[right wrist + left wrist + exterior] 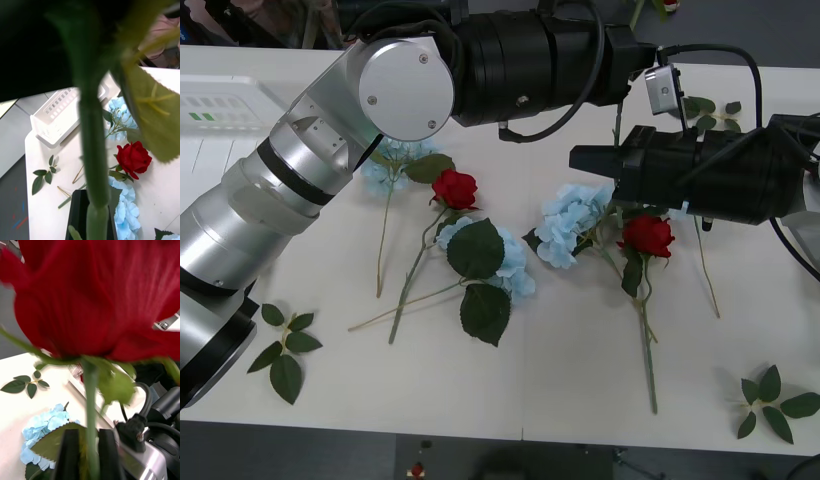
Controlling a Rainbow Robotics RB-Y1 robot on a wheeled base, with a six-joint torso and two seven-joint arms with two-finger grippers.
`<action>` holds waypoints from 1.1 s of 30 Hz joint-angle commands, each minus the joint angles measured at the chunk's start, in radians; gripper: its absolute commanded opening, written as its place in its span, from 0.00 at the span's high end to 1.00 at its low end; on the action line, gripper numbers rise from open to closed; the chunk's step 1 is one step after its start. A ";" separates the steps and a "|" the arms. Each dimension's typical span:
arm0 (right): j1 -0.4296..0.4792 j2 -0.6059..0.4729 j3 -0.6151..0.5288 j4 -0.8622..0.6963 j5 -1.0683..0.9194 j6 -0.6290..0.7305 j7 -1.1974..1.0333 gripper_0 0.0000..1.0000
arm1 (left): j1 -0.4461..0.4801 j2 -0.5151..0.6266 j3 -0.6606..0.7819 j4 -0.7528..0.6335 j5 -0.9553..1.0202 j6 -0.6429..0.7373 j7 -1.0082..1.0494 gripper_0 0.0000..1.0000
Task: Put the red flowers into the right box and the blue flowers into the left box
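Task judged barely started: nothing is seen inside the left box (56, 116), and six flowers are left lying on the desk (580, 380). These are two roses (454, 187) (646, 236) and four blue flowers (392, 165) (502, 262) (573, 224). Loose sprigs (285, 350) are scattered at the near corners. One held rose (93, 296) is gripped by the left hand (88, 438), with the black fingers (69, 453) closed narrow on its stem just below the head. The right hand (93, 212) is closed on a green stem (92, 150) whose head is out of sight. It is probably the same rose, so a handover toward the right side is judged to be under way, but this cannot be confirmed. In the front view both arms are met over the far middle of the desk, with a thin stem (617, 125) seen between them, clear of the desk. The held rose's long axis is set across the left fingers, head pointed away from them. In the front view the stem is run far-to-near. The flowers on the desk are mostly laid the same way, heads far and stems toward the robot, somewhat slanted. Sorting of all of these is still to be done.
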 commanded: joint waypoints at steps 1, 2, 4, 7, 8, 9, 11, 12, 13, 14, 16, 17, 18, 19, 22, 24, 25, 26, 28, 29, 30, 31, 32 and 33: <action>-0.022 -0.020 0.009 -0.012 -0.002 -0.003 0.015 1.00 | -0.040 0.013 0.011 -0.016 0.000 -0.013 -0.057 0.00; -0.021 -0.022 0.010 -0.012 -0.002 -0.003 0.014 1.00 | -0.040 0.013 0.011 -0.016 0.000 -0.013 -0.057 0.00; -0.022 -0.022 0.009 -0.012 -0.002 -0.003 0.012 1.00 | -0.040 0.013 0.011 -0.016 0.000 -0.013 -0.057 0.00; -0.022 -0.026 0.010 -0.008 -0.002 -0.003 0.009 1.00 | -0.040 0.013 0.011 -0.016 0.000 -0.013 -0.057 0.00; -0.024 -0.029 0.009 -0.003 -0.002 -0.003 0.009 1.00 | -0.040 0.013 0.011 -0.016 0.000 -0.013 -0.057 0.00; -0.024 -0.029 0.010 -0.001 -0.002 -0.003 0.009 1.00 | -0.040 0.013 0.011 -0.016 0.000 -0.013 -0.057 0.00; -0.024 -0.037 0.010 0.002 -0.002 -0.003 0.007 1.00 | -0.040 0.013 0.011 -0.016 0.000 -0.013 -0.057 0.00; -0.022 -0.043 0.010 0.003 -0.002 -0.003 0.006 1.00 | -0.040 0.013 0.011 -0.016 0.000 -0.013 -0.057 0.00; -0.024 -0.048 0.010 0.006 -0.002 -0.003 0.004 1.00 | -0.040 0.013 0.011 -0.016 0.000 -0.013 -0.057 0.00; -0.024 -0.062 0.013 0.012 -0.003 -0.003 0.001 1.00 | -0.020 0.016 0.011 -0.011 0.002 -0.036 -0.052 0.00; -0.024 -0.089 0.024 0.023 -0.003 -0.003 -0.002 1.00 | -0.020 0.034 0.013 -0.019 0.011 -0.062 -0.046 0.00; -0.024 -0.108 0.035 0.031 -0.002 -0.003 -0.003 1.00 | -0.022 0.063 0.016 -0.033 0.041 -0.085 -0.040 0.00; -0.024 -0.138 0.045 0.040 -0.003 -0.006 -0.008 1.00 | -0.025 0.105 0.014 -0.042 0.107 -0.089 -0.018 0.00; -0.024 -0.166 0.059 0.051 -0.003 -0.010 -0.009 1.00 | -0.029 0.143 0.014 -0.051 0.170 -0.088 0.001 0.00; -0.024 -0.270 0.101 0.086 -0.028 -0.033 -0.022 1.00 | -0.028 0.303 0.017 -0.097 0.411 -0.037 0.037 0.00; -0.025 -0.390 0.136 0.140 -0.090 -0.049 -0.082 1.00 | -0.005 0.462 0.042 -0.106 0.591 0.124 0.031 0.00; -0.029 -0.418 0.142 0.155 -0.106 -0.049 -0.095 1.00 | 0.006 0.493 0.054 -0.105 0.612 0.174 0.031 0.00; -0.033 -0.483 0.154 0.189 -0.117 -0.046 -0.118 1.00 | 0.037 0.548 0.085 -0.097 0.629 0.279 0.032 0.00; -0.050 -0.577 0.170 0.262 -0.100 -0.039 -0.141 1.00 | 0.113 0.619 0.139 -0.082 0.638 0.418 0.040 0.00; -0.068 -0.622 0.177 0.318 -0.090 -0.016 -0.157 1.00 | 0.161 0.649 0.155 -0.066 0.635 0.467 0.040 0.00; -0.078 -0.641 0.179 0.348 -0.086 -0.003 -0.164 1.00 | 0.182 0.660 0.157 -0.056 0.630 0.484 0.040 0.00; -0.104 -0.681 0.186 0.425 -0.061 0.037 -0.184 1.00 | 0.222 0.682 0.155 -0.022 0.606 0.513 0.037 0.00; -0.121 -0.698 0.194 0.468 -0.035 0.054 -0.197 1.00 | 0.239 0.688 0.155 0.000 0.572 0.529 0.034 0.00; -0.131 -0.711 0.202 0.493 -0.015 0.062 -0.204 1.00 | 0.248 0.688 0.155 0.016 0.543 0.538 0.032 0.00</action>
